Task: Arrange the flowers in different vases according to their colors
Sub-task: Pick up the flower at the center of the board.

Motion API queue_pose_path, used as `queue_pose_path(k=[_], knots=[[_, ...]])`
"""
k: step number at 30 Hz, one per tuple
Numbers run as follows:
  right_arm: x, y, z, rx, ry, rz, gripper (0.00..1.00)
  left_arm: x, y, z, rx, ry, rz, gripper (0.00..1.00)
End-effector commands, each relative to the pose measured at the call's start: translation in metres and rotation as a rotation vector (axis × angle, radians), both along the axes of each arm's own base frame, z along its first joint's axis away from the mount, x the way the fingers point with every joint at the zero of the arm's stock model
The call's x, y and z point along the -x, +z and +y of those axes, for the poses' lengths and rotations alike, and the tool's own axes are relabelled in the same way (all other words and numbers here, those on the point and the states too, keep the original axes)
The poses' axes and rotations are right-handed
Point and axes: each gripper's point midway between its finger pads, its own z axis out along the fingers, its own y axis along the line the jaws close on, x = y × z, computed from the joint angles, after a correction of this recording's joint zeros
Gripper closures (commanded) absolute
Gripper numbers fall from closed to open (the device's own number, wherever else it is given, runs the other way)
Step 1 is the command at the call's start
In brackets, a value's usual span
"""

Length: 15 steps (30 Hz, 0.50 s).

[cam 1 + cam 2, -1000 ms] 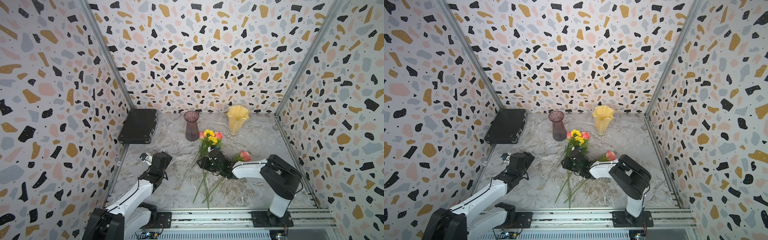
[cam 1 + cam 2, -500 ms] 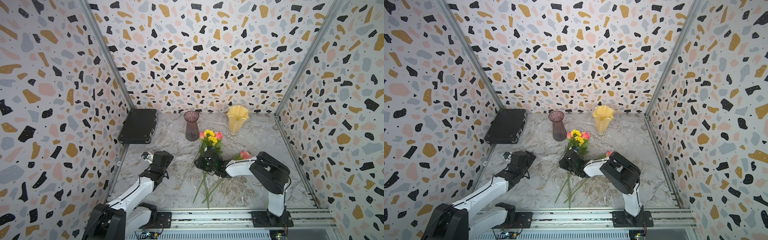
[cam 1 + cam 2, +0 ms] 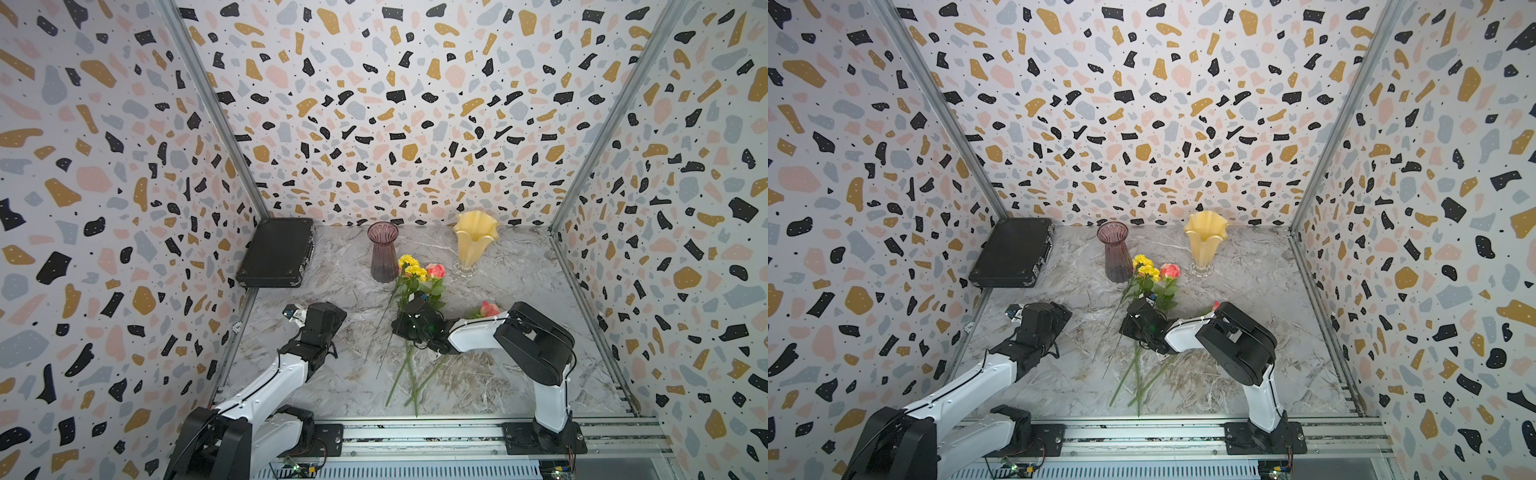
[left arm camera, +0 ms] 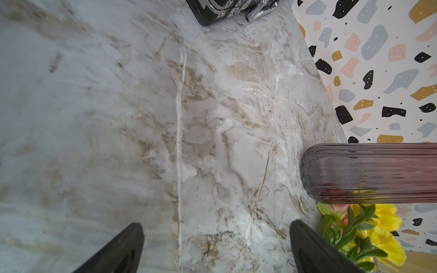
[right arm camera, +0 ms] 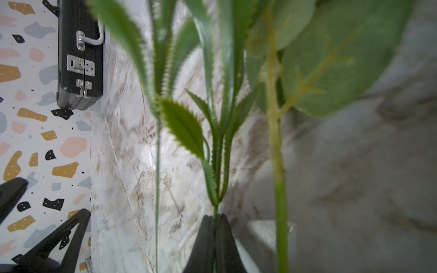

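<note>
The flowers lie bunched on the marble table: yellow blooms (image 3: 409, 266) (image 3: 1145, 266), a pink rose (image 3: 435, 270) beside them, and another pink rose (image 3: 489, 309) by the right arm. Behind them stand two vases, the purple vase (image 3: 383, 257) (image 4: 369, 172) and the creamy yellow vase (image 3: 473, 245) (image 3: 1206, 243). My right gripper (image 5: 214, 218) is low over the stems and shut on one thin green stem (image 5: 218, 165) with narrow toothed leaves, the kind that carries the yellow blooms. A thicker rose stem (image 5: 277, 165) runs beside it, free. My left gripper (image 4: 216, 227) hangs open over bare marble.
A closed black case (image 3: 276, 253) (image 5: 79, 59) lies at the back left against the wall. Patterned walls close in three sides. The metal rail (image 3: 415, 436) with both arm bases runs along the front edge.
My right gripper slid left over the stems and its jaws closed on the thin stem. The left arm barely moved.
</note>
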Motion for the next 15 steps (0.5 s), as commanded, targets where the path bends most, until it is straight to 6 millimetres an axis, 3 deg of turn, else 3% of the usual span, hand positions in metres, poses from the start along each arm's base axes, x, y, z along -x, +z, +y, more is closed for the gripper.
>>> queue_pose_path(k=[1, 8, 15], knots=[[0.001, 0.027, 0.004, -0.011, 0.010, -0.042, 0.98, -0.008, 0.012, 0.001, -0.002, 0.006, -0.034, 0.01], [0.024, 0.068, -0.026, 0.115, 0.070, -0.110, 1.00, -0.022, 0.020, -0.016, 0.000, -0.104, -0.101, 0.01], [0.044, 0.092, -0.069, 0.297, 0.136, -0.134, 1.00, -0.042, 0.050, -0.074, -0.089, -0.473, -0.090, 0.00]])
